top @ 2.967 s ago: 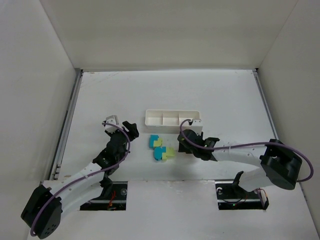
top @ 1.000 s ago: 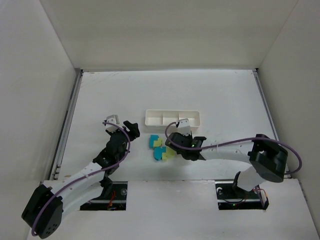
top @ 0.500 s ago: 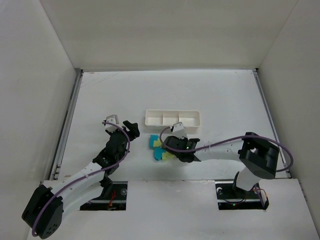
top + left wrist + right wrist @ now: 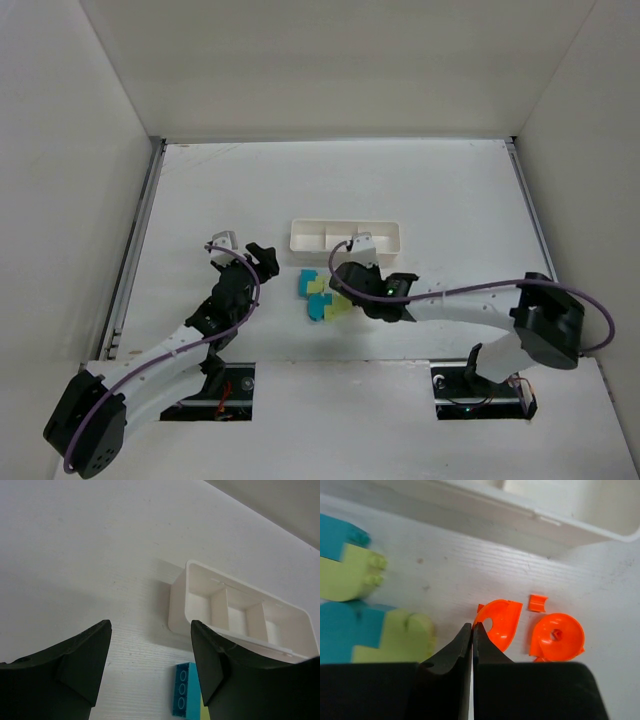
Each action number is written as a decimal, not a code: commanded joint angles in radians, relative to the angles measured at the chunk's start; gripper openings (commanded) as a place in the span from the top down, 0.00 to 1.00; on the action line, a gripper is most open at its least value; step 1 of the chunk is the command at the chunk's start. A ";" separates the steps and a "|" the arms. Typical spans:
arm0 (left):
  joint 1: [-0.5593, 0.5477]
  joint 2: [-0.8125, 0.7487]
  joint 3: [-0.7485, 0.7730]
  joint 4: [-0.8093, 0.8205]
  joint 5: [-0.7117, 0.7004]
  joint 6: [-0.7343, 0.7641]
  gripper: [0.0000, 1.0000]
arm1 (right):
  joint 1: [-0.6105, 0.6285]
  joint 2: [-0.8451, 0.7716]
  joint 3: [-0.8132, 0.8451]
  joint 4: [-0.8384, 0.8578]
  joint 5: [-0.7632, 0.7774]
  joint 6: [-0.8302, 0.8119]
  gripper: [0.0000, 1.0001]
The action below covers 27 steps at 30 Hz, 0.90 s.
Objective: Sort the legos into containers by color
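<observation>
The white three-compartment tray [image 4: 345, 236] lies at mid-table and fills the top of the right wrist view [image 4: 530, 517]. Teal [image 4: 311, 284] and yellow-green legos [image 4: 340, 304] cluster in front of it. In the right wrist view, two orange curved pieces [image 4: 502, 625] [image 4: 557, 636] and a small orange chip [image 4: 537, 602] lie just below the tray wall. My right gripper [image 4: 472, 625] [image 4: 347, 272] is shut, tips at the edge of the left orange piece, that edge pinched between them. My left gripper [image 4: 150, 625] [image 4: 243, 250] stands open left of the cluster, a teal lego [image 4: 186, 690] ahead of it.
White walls enclose the table on three sides. Beside my right fingers, to the left, sit yellow-green [image 4: 350, 572] and teal [image 4: 342, 630] legos. The right arm's body covers the orange pieces in the top view.
My right gripper has closed its jaws and shifted slightly toward the tray, away from the lego cluster. The left arm has not moved.
</observation>
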 commanded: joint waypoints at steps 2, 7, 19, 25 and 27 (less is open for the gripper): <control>0.009 -0.014 -0.005 0.051 0.005 -0.009 0.38 | -0.043 -0.096 0.069 0.207 -0.112 -0.064 0.95; 0.041 -0.035 -0.014 0.030 0.000 -0.017 0.38 | -0.101 0.002 0.175 0.403 -0.217 -0.099 0.94; 0.069 -0.022 -0.014 0.018 0.029 -0.046 0.40 | -0.195 0.300 0.370 0.566 -0.339 -0.035 0.89; 0.067 0.000 -0.006 0.022 0.045 -0.049 0.44 | -0.201 0.261 0.344 0.587 -0.332 -0.038 0.57; 0.060 0.001 -0.005 0.024 0.046 -0.046 0.47 | -0.206 0.191 0.277 0.595 -0.310 -0.039 0.54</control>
